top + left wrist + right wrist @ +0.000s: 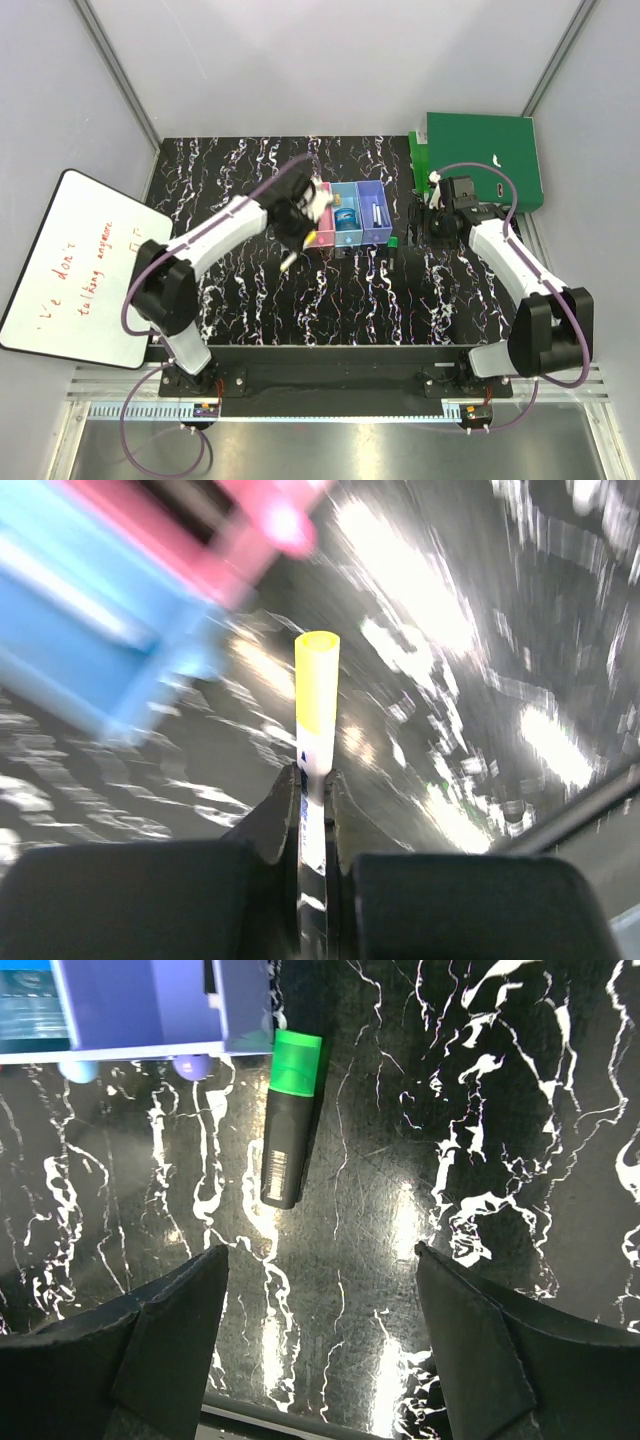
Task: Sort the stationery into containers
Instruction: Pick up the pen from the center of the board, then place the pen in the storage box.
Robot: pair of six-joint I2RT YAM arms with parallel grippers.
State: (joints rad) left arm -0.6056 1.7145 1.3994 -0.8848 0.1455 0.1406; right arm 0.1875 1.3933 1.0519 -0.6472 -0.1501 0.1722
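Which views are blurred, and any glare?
Left wrist: heavy motion smear on the bins and table; only the pen in the left hand is sharp. Right wrist: sharp, with bright glare on the glossy table beside the marker. Top external: sharp except for the motion-blurred left arm, evenly lit.

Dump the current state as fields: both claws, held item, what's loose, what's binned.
left claw: shut on yellow-and-white pen, close to the pink bin; view blurred
right claw: open, above the table, holding nothing
loose: green-capped marker, lying flat on the table beside the purple bin
binned: round blue object in light blue bin
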